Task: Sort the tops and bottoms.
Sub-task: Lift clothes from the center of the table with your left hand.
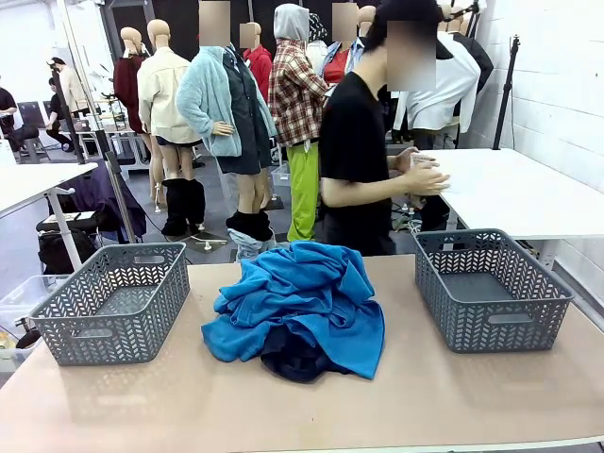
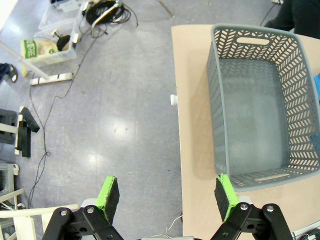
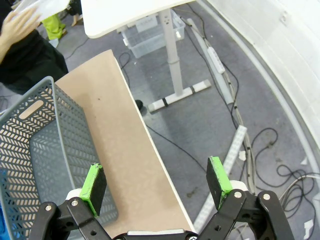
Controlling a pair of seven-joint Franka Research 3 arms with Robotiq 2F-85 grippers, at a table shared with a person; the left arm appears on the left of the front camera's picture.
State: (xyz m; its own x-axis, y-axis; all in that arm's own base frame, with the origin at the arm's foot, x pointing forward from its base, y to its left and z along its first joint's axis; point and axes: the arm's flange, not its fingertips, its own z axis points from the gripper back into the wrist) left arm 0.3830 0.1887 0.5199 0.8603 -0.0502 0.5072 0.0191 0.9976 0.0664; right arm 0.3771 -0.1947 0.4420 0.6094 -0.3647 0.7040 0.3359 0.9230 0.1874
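Blue tops (image 1: 302,293) well apart from left pincer (image 2: 166,197)

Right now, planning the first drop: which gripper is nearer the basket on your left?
Left. The left gripper hovers just outside the left basket; the right gripper hovers outside the right basket, across the table.

Light: bright and even, cast from overhead | Shadows: soft ones are thrown on the table (image 1: 425,396) under the tops (image 1: 311,293) and beside the left basket (image 2: 220,100) | Glare: a pale patch is seen on the grey floor (image 2: 122,127) | Focus: the front view is rendered sharp | Distortion: table edges are bowed in both wrist views
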